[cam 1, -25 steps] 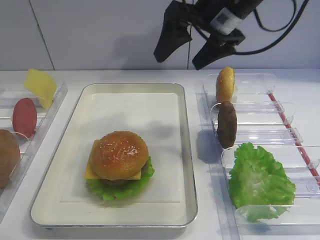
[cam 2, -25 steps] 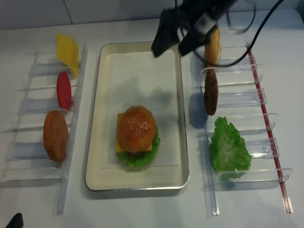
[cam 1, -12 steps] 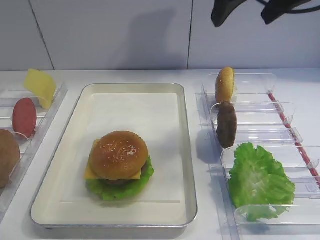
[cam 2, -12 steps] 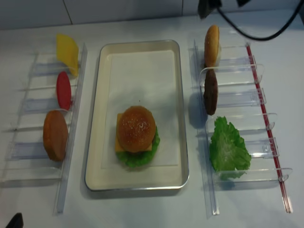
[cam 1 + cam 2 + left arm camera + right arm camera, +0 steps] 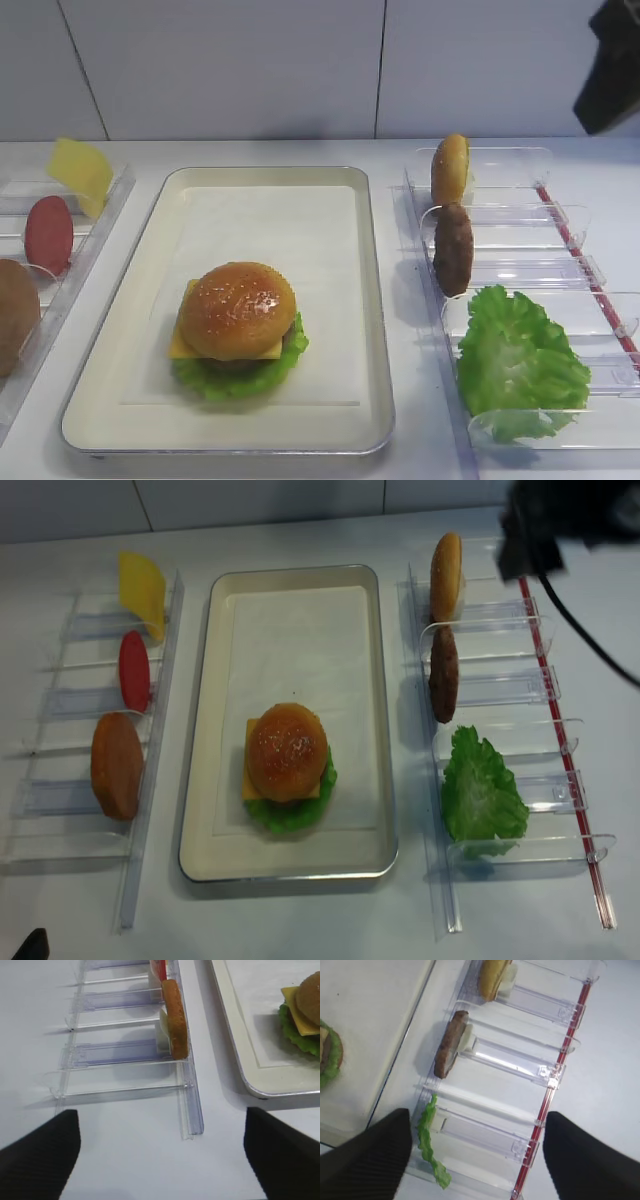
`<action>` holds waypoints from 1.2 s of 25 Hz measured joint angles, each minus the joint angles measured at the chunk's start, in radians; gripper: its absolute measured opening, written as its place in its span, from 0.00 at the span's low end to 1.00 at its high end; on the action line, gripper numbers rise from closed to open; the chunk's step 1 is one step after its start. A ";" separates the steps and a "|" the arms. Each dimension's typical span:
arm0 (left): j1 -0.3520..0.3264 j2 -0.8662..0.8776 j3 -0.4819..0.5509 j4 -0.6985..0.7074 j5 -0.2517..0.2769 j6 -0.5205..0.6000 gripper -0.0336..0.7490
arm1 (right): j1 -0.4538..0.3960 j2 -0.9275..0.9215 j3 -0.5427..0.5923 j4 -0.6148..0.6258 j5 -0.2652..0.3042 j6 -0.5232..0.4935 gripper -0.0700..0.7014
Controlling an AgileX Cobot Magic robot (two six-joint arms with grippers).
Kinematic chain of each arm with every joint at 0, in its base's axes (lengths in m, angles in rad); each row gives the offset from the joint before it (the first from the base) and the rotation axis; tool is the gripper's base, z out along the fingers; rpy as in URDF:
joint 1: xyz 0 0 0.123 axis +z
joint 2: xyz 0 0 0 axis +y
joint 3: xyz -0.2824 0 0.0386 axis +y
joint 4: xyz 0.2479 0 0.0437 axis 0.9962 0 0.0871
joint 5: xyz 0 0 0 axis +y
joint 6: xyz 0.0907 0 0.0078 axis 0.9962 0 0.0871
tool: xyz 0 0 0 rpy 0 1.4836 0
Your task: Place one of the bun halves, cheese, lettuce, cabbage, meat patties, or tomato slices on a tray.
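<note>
A cream tray [image 5: 365, 300] sits mid-worktop. On it a sesame bun top [image 5: 237, 308] caps a stack of cheese [image 5: 180, 345] and lettuce [image 5: 235, 382], at about six o'clock on the tray. At three o'clock, clear bins [image 5: 520, 225] hold a plain bun half [image 5: 450, 168], a meat patty [image 5: 453, 249] and loose lettuce. The right claw [image 5: 477, 1152] hangs spread wide, holding nothing, above the bins; the left claw [image 5: 162, 1152] likewise gapes empty.

Three bun halves [image 5: 286, 751], perhaps two patties [image 5: 443, 674]
</note>
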 joint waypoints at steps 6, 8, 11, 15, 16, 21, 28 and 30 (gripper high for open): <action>0.000 0.000 0.000 0.000 0.000 0.000 0.85 | 0.000 -0.238 0.179 -0.016 0.002 -0.002 0.73; 0.000 0.000 0.000 0.000 0.000 0.000 0.85 | 0.000 -0.324 0.225 -0.018 0.002 -0.002 0.72; 0.000 0.000 0.000 0.000 0.000 0.000 0.85 | 0.000 -0.446 0.293 -0.022 0.004 -0.004 0.72; 0.000 0.000 0.000 0.000 0.000 0.000 0.85 | 0.000 -0.622 0.405 -0.026 0.007 -0.004 0.72; 0.000 0.000 0.000 0.000 0.000 0.000 0.85 | 0.000 -0.669 0.439 -0.028 0.010 -0.001 0.72; 0.000 0.000 0.000 0.000 0.000 0.000 0.85 | 0.000 -0.847 0.605 -0.037 0.012 0.001 0.73; 0.000 0.000 0.000 0.000 0.000 0.000 0.85 | 0.000 -1.058 0.753 -0.042 -0.025 0.011 0.73; 0.000 0.000 0.000 0.000 0.000 0.000 0.85 | 0.000 -1.112 0.776 -0.044 -0.029 0.019 0.73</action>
